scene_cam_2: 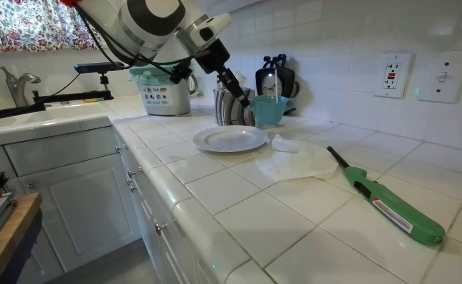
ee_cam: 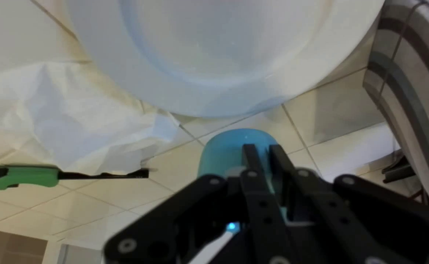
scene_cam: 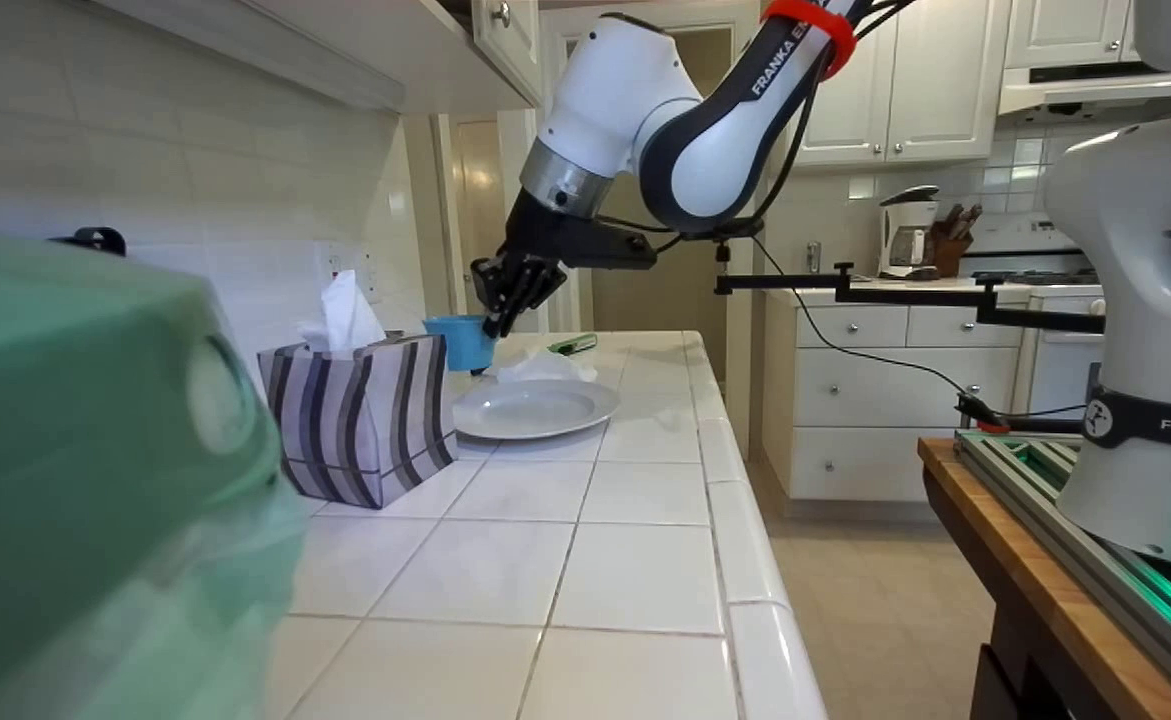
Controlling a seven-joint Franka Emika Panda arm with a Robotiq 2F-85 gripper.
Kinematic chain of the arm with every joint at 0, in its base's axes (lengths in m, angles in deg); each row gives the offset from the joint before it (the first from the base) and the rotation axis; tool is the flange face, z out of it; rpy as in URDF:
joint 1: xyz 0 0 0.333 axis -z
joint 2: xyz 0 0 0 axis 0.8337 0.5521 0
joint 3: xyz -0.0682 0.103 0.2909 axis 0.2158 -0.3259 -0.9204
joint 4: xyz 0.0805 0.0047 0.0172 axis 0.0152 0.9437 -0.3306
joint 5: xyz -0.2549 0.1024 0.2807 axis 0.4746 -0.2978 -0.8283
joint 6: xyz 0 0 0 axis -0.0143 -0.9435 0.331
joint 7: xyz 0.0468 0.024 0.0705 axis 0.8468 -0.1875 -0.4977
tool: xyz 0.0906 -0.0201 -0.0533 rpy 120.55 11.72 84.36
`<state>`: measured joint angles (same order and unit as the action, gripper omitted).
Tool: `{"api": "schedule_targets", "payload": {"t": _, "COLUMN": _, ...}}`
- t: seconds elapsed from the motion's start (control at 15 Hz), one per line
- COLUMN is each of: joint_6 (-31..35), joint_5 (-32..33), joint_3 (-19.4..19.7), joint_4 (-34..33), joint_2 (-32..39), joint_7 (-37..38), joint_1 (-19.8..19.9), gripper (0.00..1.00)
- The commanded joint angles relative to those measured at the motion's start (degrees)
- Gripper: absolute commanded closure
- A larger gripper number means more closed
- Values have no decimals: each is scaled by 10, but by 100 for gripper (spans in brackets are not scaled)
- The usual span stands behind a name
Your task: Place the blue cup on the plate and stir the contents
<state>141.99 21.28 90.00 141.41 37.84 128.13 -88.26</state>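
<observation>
The blue cup is small, with a tab-like handle on each side. A thin white stick stands up out of it. The cup also shows in an exterior view, beyond the striped tissue box. My gripper is tilted down at the handle facing the plate. In the wrist view the fingertips are close together over the cup and look shut on its handle. I cannot tell whether the cup touches the counter. The white plate lies flat beside the cup, with nothing on it.
The striped tissue box stands close to the cup and plate. A crumpled tissue and a green lighter lie on the counter. A black clock-like object stands by the wall. A green-lidded container is near the sink.
</observation>
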Motion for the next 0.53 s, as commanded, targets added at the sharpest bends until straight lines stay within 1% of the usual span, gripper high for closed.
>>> {"api": "schedule_targets", "payload": {"t": 0.0, "joint_6": 5, "joint_5": 20, "joint_3": 5, "joint_4": 74, "joint_2": -69, "joint_7": -6, "joint_1": -14, "gripper": 97}}
{"api": "schedule_targets", "payload": {"t": 0.2, "joint_6": 12, "joint_5": 19, "joint_3": -5, "joint_4": 122, "joint_2": -109, "joint_7": -21, "joint_1": -14, "gripper": 97}}
{"api": "schedule_targets", "payload": {"t": 0.47, "joint_6": 19, "joint_5": 53, "joint_3": 4, "joint_4": 153, "joint_2": -140, "joint_7": -12, "joint_1": -17, "gripper": 97}}
